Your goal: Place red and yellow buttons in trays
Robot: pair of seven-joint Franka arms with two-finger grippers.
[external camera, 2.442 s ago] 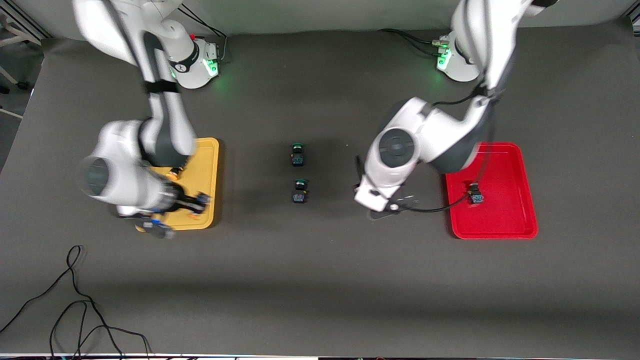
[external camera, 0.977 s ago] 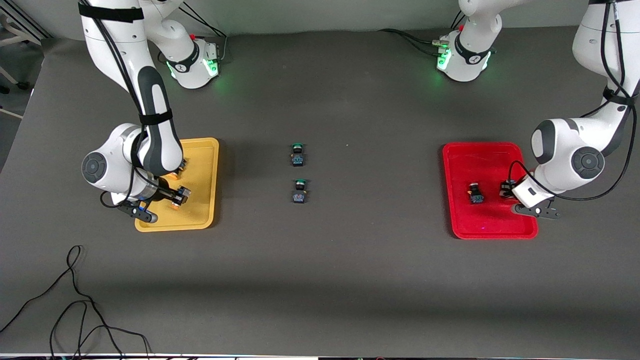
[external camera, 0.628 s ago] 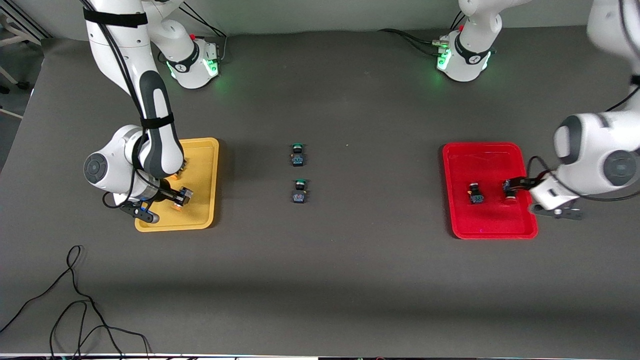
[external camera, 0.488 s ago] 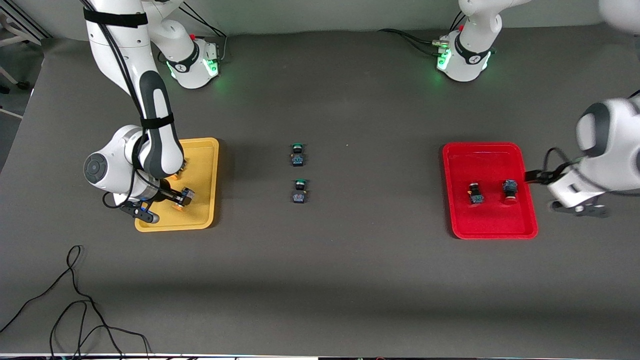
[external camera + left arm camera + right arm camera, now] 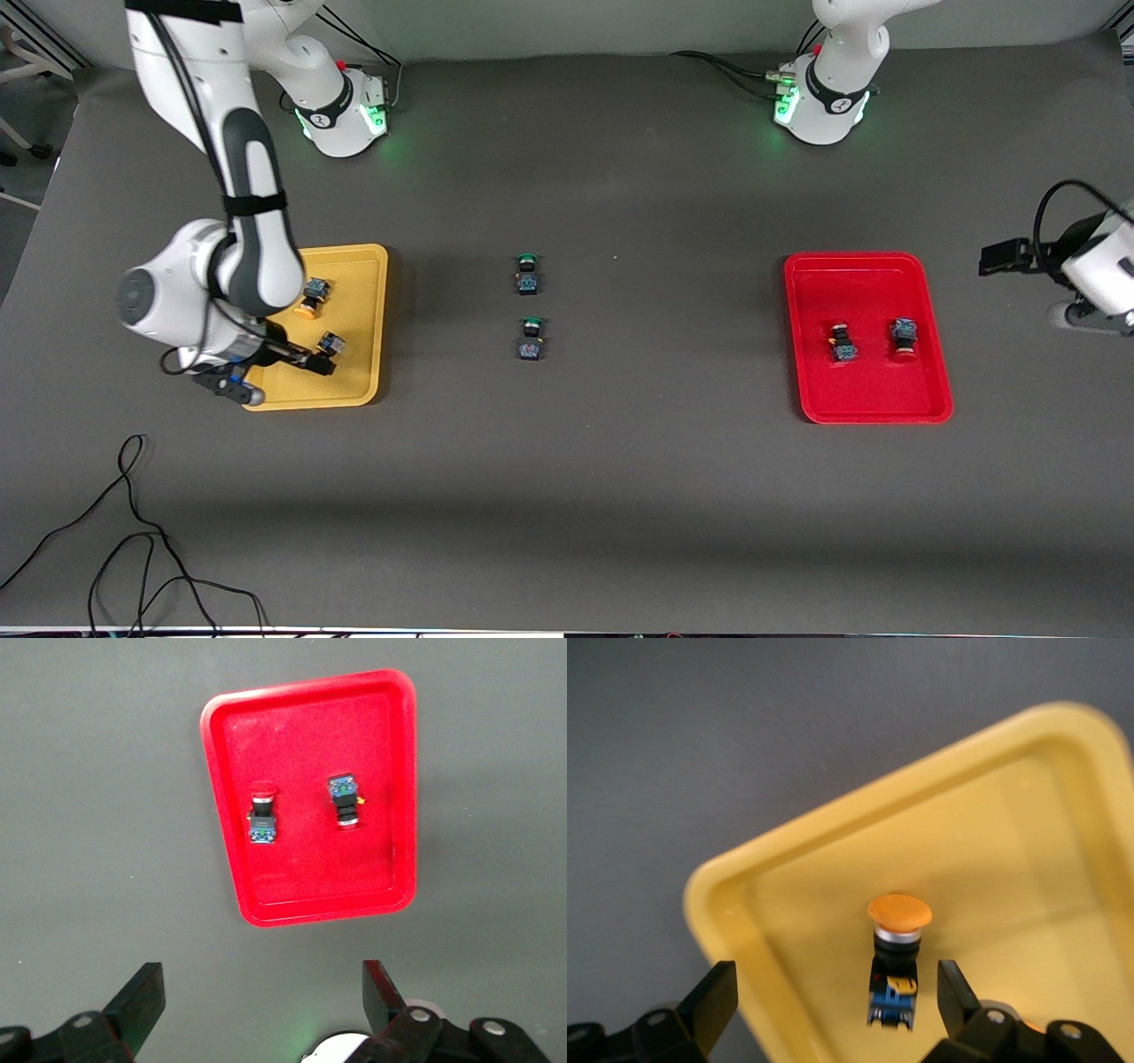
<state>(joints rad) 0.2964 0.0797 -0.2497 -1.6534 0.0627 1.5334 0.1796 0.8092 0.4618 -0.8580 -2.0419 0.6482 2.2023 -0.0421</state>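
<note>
Red tray [image 5: 868,399] holds two red buttons [image 5: 903,338]; yellow tray [image 5: 363,266] holds two yellow buttons [image 5: 312,296]. Left wrist view: the left claw [image 5: 257,1010] gapes empty over bare bench [image 5: 106,771]. Right wrist view: the right claw [image 5: 837,1005] gapes above a lying yellow button [image 5: 897,967], cap pointing away. Probably light, stiff; grip the blocky body across its long axis.

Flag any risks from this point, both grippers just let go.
1. The right gripper is open and clear above the yellow tray, fingers above the yellow button; a sideways retreat would hardly knock it.
2. The two green-capped buttons at mid-table could be mistaken for targets.
3. The left gripper is open, well off the red tray; little risk there.
</note>
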